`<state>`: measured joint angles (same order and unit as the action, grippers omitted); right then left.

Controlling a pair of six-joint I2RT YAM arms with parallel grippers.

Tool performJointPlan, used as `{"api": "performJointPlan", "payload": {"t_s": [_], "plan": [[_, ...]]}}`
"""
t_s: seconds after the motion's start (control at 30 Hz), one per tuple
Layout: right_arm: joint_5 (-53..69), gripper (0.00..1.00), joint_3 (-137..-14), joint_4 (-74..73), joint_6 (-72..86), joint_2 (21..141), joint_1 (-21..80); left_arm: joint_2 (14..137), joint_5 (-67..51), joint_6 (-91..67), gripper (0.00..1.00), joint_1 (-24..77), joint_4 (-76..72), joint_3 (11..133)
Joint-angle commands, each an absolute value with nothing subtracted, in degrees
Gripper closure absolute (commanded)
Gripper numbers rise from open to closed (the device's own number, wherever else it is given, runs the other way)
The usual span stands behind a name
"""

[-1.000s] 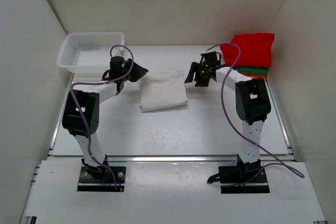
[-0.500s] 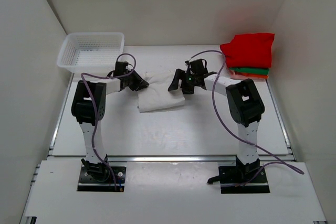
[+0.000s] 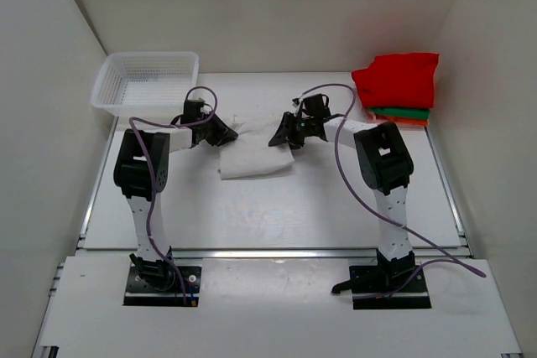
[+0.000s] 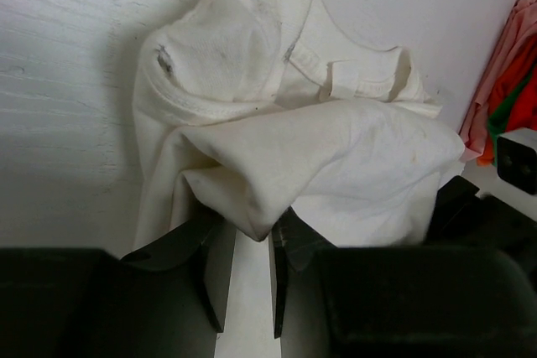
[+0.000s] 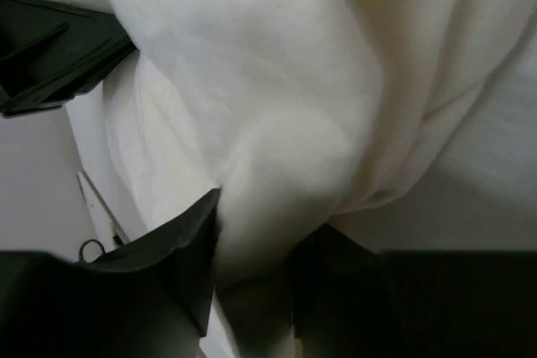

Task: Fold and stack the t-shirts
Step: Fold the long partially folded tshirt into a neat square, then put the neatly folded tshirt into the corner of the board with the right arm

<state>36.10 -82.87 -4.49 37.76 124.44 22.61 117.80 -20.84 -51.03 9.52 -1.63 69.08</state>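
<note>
A wrinkled cream t-shirt (image 3: 256, 157) lies mid-table, partly folded. My left gripper (image 3: 226, 132) is at its left back corner. In the left wrist view the gripper (image 4: 247, 236) has its jaws nearly together on a raised fold of the shirt (image 4: 336, 165). My right gripper (image 3: 281, 136) is at the shirt's right back edge. In the right wrist view it (image 5: 256, 241) is closing on a bunch of the cloth (image 5: 277, 81). A folded red t-shirt (image 3: 398, 77) tops a stack at the back right, over a green one (image 3: 403, 112) and a salmon-pink one (image 3: 401, 121).
A white mesh basket (image 3: 109, 94) stands at the back left corner. White walls close in the table on the left, back and right. The stack's edge shows at the right of the left wrist view (image 4: 516, 81).
The left gripper has come down and the right one inward onto the cream shirt's back edge. The right one moved left from near the red stack. The cloth is now bunched between them.
</note>
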Motion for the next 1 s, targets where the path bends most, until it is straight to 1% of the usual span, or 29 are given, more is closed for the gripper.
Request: {"api": "performJointPlan", "payload": {"t_s": [0.0, 0.07, 0.2, 0.3, 0.47, 0.53, 0.6, 0.67, 0.83, 0.97], "plan": [[39.8, 0.73, -88.2, -7.7, 36.4, 129.2, 22.1, 117.5, -18.8, -49.4, 0.66, 10.0, 3.3, 66.0], [40.8, 0.99, -90.1, -8.4, 35.3, 130.0, 21.4, 116.0, -19.2, -49.4, 0.67, 9.3, 2.8, 64.7], [37.3, 1.0, -93.6, -15.4, 29.4, 129.1, 19.7, 112.4, -20.7, -48.9, 0.67, 8.2, 2.5, 63.3], [35.8, 1.0, -97.4, -20.9, 22.6, 128.5, 18.1, 107.4, -21.6, -48.4, 0.65, 7.6, 3.6, 62.4], [26.2, 1.0, -110.5, -37.7, 5.2, 130.2, 16.8, 99.9, -22.6, -48.7, 0.65, 6.2, 2.8, 57.9], [20.5, 1.0, -112.7, -40.2, 2.0, 130.8, 16.3, 97.6, -22.9, -48.5, 0.65, 5.3, 2.0, 56.1], [15.7, 1.0, -112.2, -40.4, 0.5, 128.9, 15.7, 95.2, -23.1, -48.4, 0.66, 5.3, 1.9, 55.4], [10.5, 1.0, -109.9, -37.3, -2.6, 126.4, 14.5, 94.0, -23.1, -47.9, 0.66, 4.7, 2.4, 54.8], [7.1, 1.0, -101.7, -27.5, -7.1, 116.9, 11.2, 92.9, -23.8, -47.3, 0.66, 4.1, 2.5, 54.1], [2.6, 1.0, -96.3, -20.0, -14.7, 111.5, 9.0, 91.9, -24.4, -48.2, 0.65, 3.9, 1.2, 52.2]]}}
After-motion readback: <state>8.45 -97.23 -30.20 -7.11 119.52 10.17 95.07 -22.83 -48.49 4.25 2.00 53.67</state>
